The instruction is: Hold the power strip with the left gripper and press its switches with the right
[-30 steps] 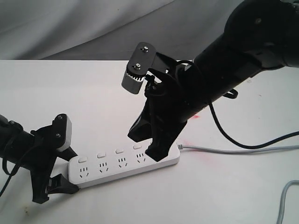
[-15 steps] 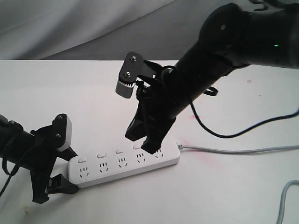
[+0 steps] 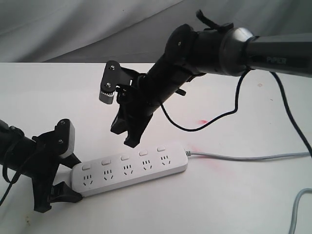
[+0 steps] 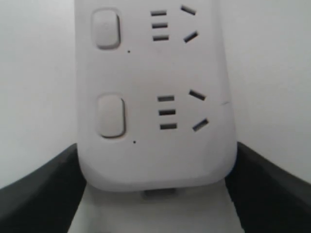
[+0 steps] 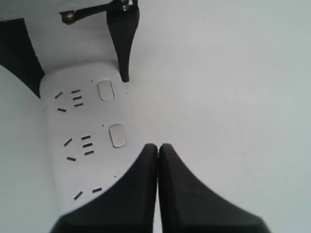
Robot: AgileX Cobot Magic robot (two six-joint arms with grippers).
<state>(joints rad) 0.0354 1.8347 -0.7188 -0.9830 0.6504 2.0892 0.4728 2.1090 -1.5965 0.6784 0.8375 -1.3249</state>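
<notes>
The white power strip (image 3: pixel 131 169) lies flat on the table, its grey cord (image 3: pixel 243 157) running off to the right. My left gripper (image 3: pixel 72 178) is shut on the strip's left end, with a black finger against each long side; the left wrist view shows that end (image 4: pixel 155 121) between the fingers (image 4: pixel 43 189). A row of switches (image 3: pixel 125 157) runs along the strip's far edge. My right gripper (image 3: pixel 130 141) is shut and empty, and hangs just above the middle switches without touching them. In the right wrist view its closed tips (image 5: pixel 158 146) sit beside a switch (image 5: pixel 116 135).
A red smear (image 3: pixel 204 121) marks the white table behind the strip. The right arm's black cable (image 3: pixel 195 127) loops low over the table. A second grey cable (image 3: pixel 297 209) curls at the front right corner. Grey cloth (image 3: pixel 73 29) hangs behind.
My right gripper has swung down and to the left, now over the middle switches. The left gripper and the strip have not moved.
</notes>
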